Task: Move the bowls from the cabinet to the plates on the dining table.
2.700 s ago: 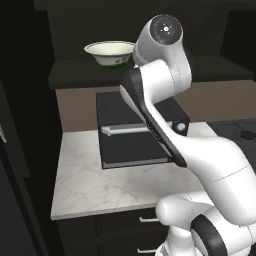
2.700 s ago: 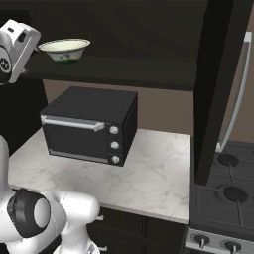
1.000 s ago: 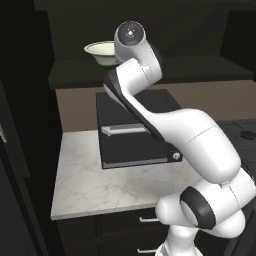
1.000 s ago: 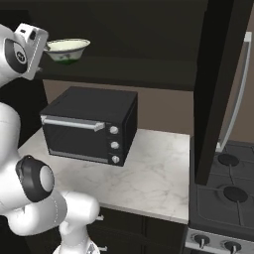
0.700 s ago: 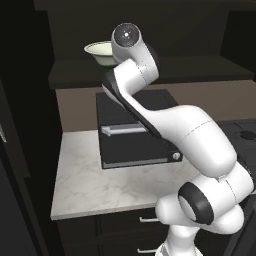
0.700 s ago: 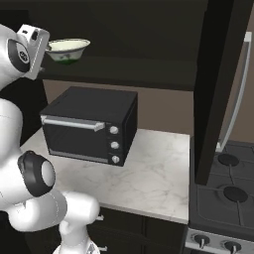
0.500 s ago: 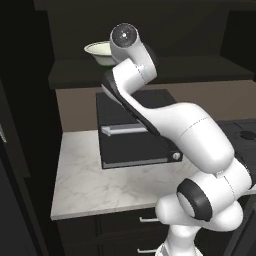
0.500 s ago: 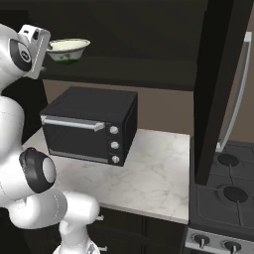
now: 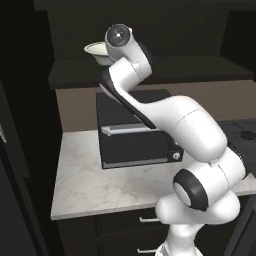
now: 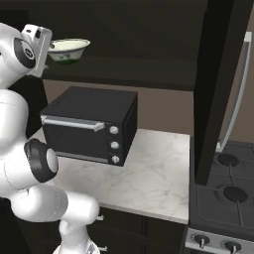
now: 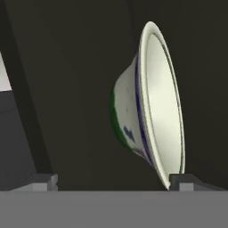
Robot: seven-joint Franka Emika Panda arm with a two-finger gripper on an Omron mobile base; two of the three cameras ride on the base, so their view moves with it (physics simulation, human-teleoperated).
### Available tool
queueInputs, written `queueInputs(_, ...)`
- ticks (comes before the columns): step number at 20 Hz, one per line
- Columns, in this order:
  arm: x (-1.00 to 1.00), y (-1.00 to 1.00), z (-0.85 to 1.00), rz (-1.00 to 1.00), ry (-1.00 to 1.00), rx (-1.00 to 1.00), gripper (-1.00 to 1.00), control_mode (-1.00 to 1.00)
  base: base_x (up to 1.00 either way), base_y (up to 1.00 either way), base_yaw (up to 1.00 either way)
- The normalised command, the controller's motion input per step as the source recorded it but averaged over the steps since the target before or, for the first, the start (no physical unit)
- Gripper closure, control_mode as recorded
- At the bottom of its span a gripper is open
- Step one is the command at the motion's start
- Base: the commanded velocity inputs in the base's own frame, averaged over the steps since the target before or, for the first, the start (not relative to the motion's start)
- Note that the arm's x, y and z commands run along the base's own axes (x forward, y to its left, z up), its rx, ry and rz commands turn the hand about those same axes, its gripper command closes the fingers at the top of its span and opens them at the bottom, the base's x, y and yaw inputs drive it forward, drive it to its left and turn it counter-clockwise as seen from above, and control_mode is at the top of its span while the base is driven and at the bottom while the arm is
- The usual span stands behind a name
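A cream-white bowl (image 10: 69, 49) with a green pattern low on its side stands on the open shelf of the dark cabinet (image 10: 144, 65). In the left base view the bowl (image 9: 96, 51) is partly covered by my wrist. In the hand view, which is rolled sideways, the bowl (image 11: 147, 107) lies close ahead. My gripper (image 11: 111, 181) is open, and one fingertip (image 11: 181, 180) lines up with the bowl's rim without gripping it. Nothing is held. The plates and the dining table are out of view.
A black toaster oven (image 10: 89, 124) sits on a small marble counter (image 10: 149, 173) right under the shelf. A dark open door (image 10: 218, 89) with a long silver handle hangs at the right, above a stove (image 10: 223, 198). Dark drawers (image 9: 125, 225) run below the counter.
The hand has swung left along the shelf, then crept slightly closer to the bowl. The bowl has not moved, and the jaws stay open.
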Motion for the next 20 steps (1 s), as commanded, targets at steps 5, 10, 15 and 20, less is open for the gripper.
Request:
queueInputs(5,0.27,0.06,0.0,0.0,0.01,-0.04,-1.0,-1.0,0.0,0.0,0.0)
queueInputs(10,0.27,0.07,-0.02,0.0,0.03,-0.03,-1.0,-1.0,0.0,0.0,0.0)
queueInputs(15,0.27,0.03,-0.02,0.0,0.03,-0.02,-1.0,-1.0,0.0,0.0,0.0)
queueInputs(20,0.25,0.03,-0.01,0.0,0.03,-0.01,-1.0,-1.0,0.0,0.0,0.0)
